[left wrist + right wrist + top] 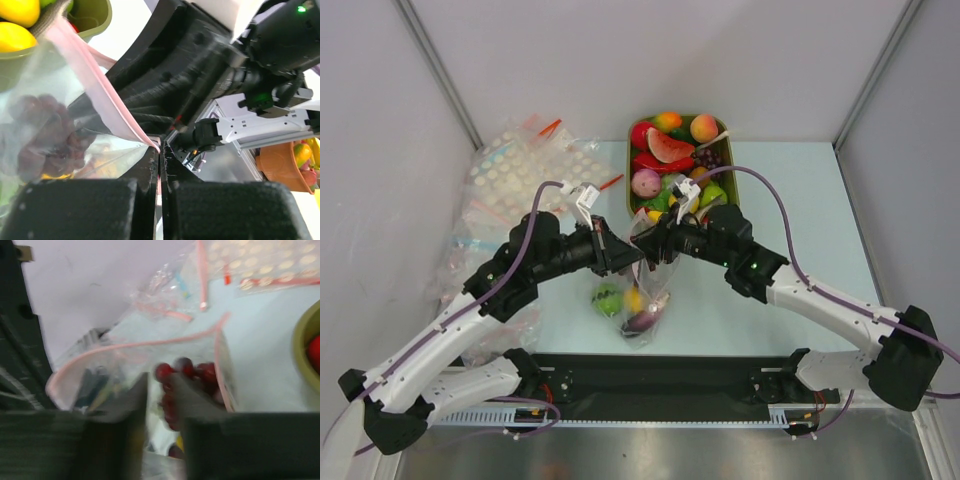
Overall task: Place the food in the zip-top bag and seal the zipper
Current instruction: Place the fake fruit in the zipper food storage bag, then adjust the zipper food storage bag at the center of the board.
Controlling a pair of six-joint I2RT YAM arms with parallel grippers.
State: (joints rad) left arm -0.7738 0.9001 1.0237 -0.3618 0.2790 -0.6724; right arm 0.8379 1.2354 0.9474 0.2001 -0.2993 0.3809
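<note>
Top: we see left gripper (pixel 628 255) and right gripper (pixel 656 240) nose to nose at the bag (pixel 650 285) mouth, food (pixel 608 298) inside, tub (pixel 632 170) just behind, dotted bags (pixel 520 170) left. Left wrist: jaws pinched together on zipper (pixel 100 95) corner, right arm (pixel 200 75) crowding ahead. Right wrist, blurry: fingers apart at the gaping mouth, grapes (pixel 195 372) beyond

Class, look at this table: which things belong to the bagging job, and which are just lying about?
Belong to the job: zip-top bag; pink zipper; grapes already inside; toy food in the green tub; left pincer; right pincer.

Just lying about: white-dotted bags; blue-strip bag.
</note>
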